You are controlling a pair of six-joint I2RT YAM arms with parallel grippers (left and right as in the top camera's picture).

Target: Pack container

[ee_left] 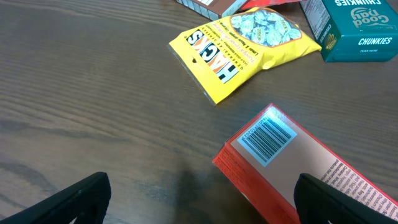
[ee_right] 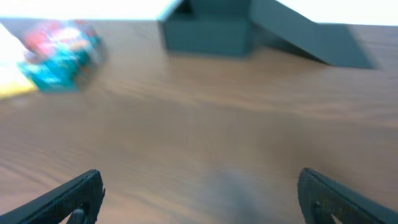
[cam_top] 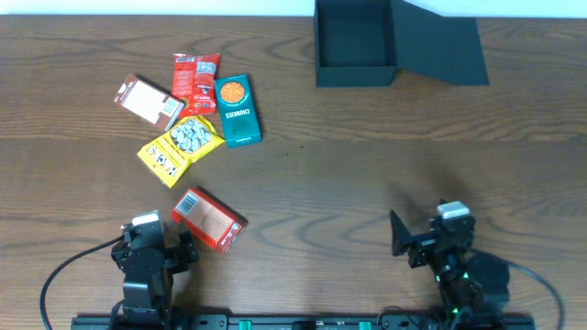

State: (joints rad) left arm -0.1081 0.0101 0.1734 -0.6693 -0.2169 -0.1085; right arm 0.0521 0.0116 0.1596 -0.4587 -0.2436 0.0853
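Your container [cam_top: 356, 41], flap lid [cam_top: 440, 50] thrown back, stands open at the far edge of the table [cam_top: 367, 165], right of centre. Well to its left a teal packet [cam_top: 238, 111], a red packet [cam_top: 195, 81], a yellow packet [cam_top: 181, 147] and a brown carton [cam_top: 149, 101] lie clustered. A red box [cam_top: 208, 218] lies just beside your left gripper [ee_left: 202, 180], whose jaws stand wide apart. Your right gripper [ee_right: 199, 177] is equally spread and grips nothing.

Dark teal container [cam_top: 356, 77]; yellow packet [cam_top: 181, 147]; orange-red box [cam_top: 209, 218]; brown woodgrain table [cam_top: 367, 165].
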